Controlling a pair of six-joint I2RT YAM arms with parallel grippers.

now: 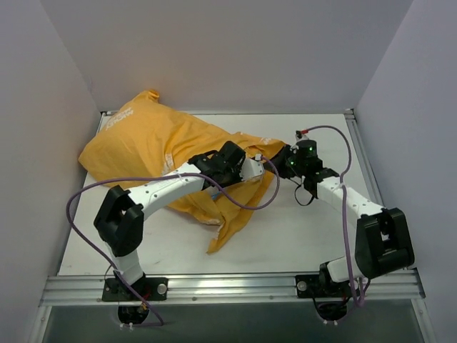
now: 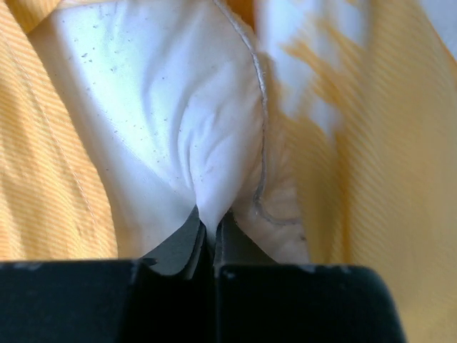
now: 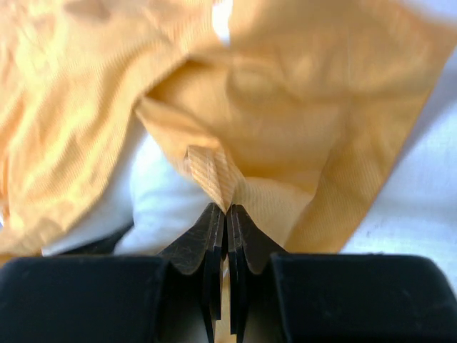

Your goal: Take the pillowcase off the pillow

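Now the left pincer (image 2: 207, 226) is clamped on a white fold of the pillow (image 2: 164, 107) — the right pincer (image 3: 226, 211) nips the orange pillowcase (image 3: 300, 93) edge.

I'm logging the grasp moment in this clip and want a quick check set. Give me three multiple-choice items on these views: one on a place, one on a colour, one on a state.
1. In the top view, where on the table does most of the pillowcase lie?
A. near right corner
B. far left
C. hanging off the near edge

2. What colour is the cloth pinched by the left gripper?
A. orange
B. blue
C. white

3. How is the right gripper?
A. shut on a pillowcase fold
B. wide open above the cloth
C. shut on nothing

Answers:
1 B: the orange bulk sits toward the far left wall.
2 C: the left wrist view shows white pillow fabric between the fingers.
3 A: the right wrist view shows an orange fold clamped between the closed fingers.
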